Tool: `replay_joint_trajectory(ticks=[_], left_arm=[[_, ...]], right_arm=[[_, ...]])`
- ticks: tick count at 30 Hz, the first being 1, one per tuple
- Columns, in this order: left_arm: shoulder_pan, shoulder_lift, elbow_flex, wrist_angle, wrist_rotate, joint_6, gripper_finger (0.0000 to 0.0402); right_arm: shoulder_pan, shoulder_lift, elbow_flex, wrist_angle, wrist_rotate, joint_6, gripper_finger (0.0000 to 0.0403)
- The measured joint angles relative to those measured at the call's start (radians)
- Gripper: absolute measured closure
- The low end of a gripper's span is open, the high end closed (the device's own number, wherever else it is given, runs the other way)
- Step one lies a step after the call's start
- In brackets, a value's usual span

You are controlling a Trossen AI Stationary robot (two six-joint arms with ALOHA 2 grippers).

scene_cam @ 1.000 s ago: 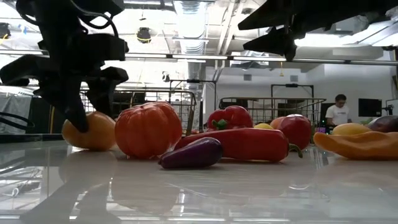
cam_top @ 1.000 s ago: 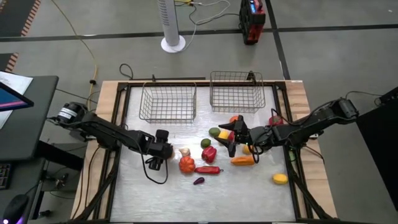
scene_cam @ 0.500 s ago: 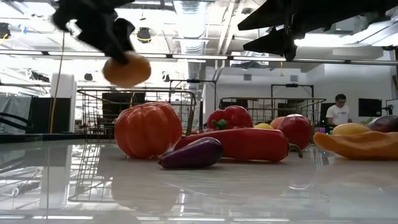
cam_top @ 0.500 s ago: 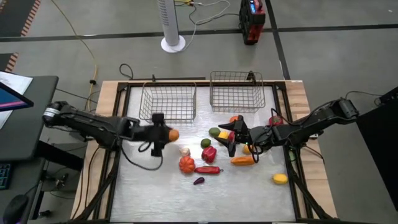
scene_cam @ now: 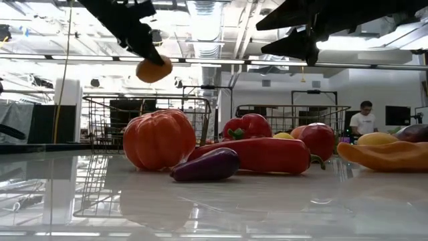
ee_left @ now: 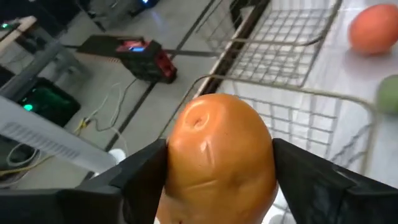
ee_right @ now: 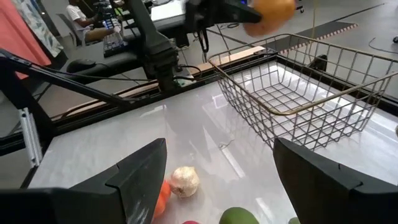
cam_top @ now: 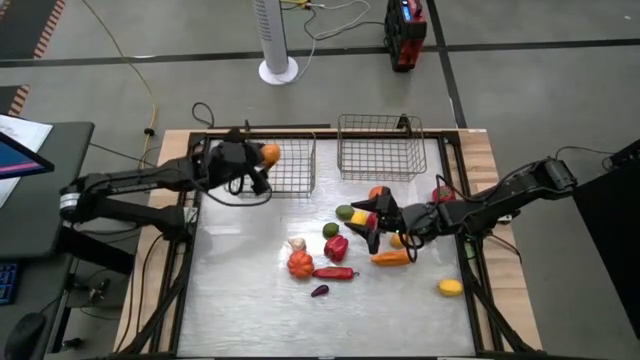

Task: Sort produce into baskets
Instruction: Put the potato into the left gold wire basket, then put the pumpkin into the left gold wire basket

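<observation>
My left gripper [cam_top: 258, 157] is letting go of a round orange fruit [cam_top: 268, 154], high above the table over the near left part of the left wire basket [cam_top: 272, 168]. The fruit also shows in the low view [scene_cam: 154, 69] and the left wrist view [ee_left: 219, 152]. My right gripper [cam_top: 368, 222] is open and empty, hovering above the produce in the middle of the table. Loose pieces lie there: an orange ribbed tomato [cam_top: 300, 263], a red pepper [cam_top: 336, 246], a long red chili [cam_top: 335, 272], a purple eggplant [cam_top: 320, 291] and a white garlic [cam_top: 297, 243]. The right basket [cam_top: 380, 147] stands beside the left one. My left gripper has the orange fruit between the two fingers [ee_left: 140, 180]. The fingers come slanting down from the table's left. The fruit is lifted clear, above the basket's rim [ee_left: 280, 90].
More produce lies at the right: an orange pepper [cam_top: 390, 258], a yellow lemon [cam_top: 450, 287], a red piece [cam_top: 442, 193] and a green piece [cam_top: 344, 212]. A person [scene_cam: 364, 120] sits far behind the table. A white fan stand [cam_top: 278, 68] is beyond the far edge.
My left gripper has lifted the orange fruit off the table beside the orange tomato. It has carried the fruit up and toward the far edge, to a place over the left basket. My right gripper has kept still.
</observation>
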Motion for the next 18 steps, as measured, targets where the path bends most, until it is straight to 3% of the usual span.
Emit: replay_joint_trajectory(ticks=[8, 10, 13, 15, 18], left_arm=[[0.029, 0.0, 0.061, -0.083, 0.004, 0.035, 0.0035], [0.021, -0.001, 0.097, -0.147, 0.073, -0.015, 0.0025], [-0.031, -0.001, 0.123, -0.217, 0.261, -0.146, 0.0023], [-0.094, 0.009, 0.12, -0.245, 0.361, -0.21, 0.0025], [-0.227, 0.043, 0.114, -0.274, 0.422, -0.291, 0.003]], right_arm=[[-0.001, 0.0, 0.0, -0.006, -0.003, -0.011, 0.008], [-0.001, 0.0, 0.0, -0.007, -0.003, -0.01, 0.008], [0.0, 0.0, 0.0, -0.008, -0.003, -0.01, 0.008], [0.0, 0.0, 0.0, -0.008, -0.003, -0.01, 0.008], [0.0, 0.0, 0.0, -0.008, -0.003, -0.01, 0.008]])
